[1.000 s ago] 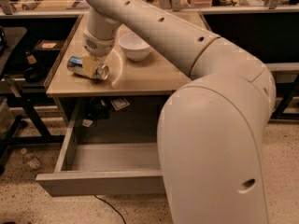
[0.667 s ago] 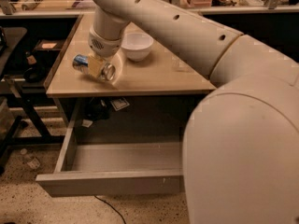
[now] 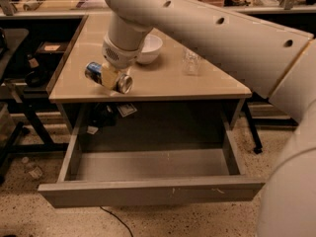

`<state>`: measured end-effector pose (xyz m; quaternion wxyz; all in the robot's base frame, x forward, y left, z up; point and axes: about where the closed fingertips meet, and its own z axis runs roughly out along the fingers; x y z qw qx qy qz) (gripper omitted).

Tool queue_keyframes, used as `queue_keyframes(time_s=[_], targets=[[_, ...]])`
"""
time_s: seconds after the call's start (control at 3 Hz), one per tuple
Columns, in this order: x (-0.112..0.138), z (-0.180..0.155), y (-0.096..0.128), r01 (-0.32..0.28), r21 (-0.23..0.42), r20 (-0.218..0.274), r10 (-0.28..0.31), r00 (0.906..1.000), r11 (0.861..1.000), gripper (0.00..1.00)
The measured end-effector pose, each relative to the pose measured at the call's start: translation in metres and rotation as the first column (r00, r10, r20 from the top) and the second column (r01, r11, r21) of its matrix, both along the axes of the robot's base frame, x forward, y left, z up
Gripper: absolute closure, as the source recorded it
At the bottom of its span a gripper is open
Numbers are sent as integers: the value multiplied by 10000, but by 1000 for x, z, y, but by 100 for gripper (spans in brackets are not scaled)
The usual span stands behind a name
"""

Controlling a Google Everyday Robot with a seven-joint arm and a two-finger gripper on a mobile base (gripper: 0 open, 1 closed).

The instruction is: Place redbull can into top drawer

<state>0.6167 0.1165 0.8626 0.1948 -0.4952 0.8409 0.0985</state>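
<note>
The redbull can (image 3: 94, 72) is a slim silver-and-blue can held on its side in my gripper (image 3: 110, 77), which is shut on the can's middle. The can's shiny end (image 3: 125, 84) points toward the front. It hangs just above the front left part of the tan table (image 3: 163, 85). The top drawer (image 3: 150, 189) is pulled open below the table, wide and grey, with a mostly bare floor (image 3: 148, 163). My arm (image 3: 207, 23) reaches in from the right.
A white bowl (image 3: 149, 48) stands on the table behind the gripper. A clear glass jar (image 3: 191, 62) stands to the right. Small items (image 3: 126, 109) lie in the back left of the open drawer. A dark cart (image 3: 19, 83) stands at the left.
The gripper with the can has moved forward, toward the table's front edge. The arm has also shifted, so it now covers less of the drawer.
</note>
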Motion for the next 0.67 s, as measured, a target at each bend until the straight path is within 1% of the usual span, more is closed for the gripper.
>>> queue_keyframes(time_s=[0.33,0.67], targets=[[-46,0,-27,524,398,113,-528,9985,9978,100],[-46,0,-27,523,398,113,-528,9985,9978,100]])
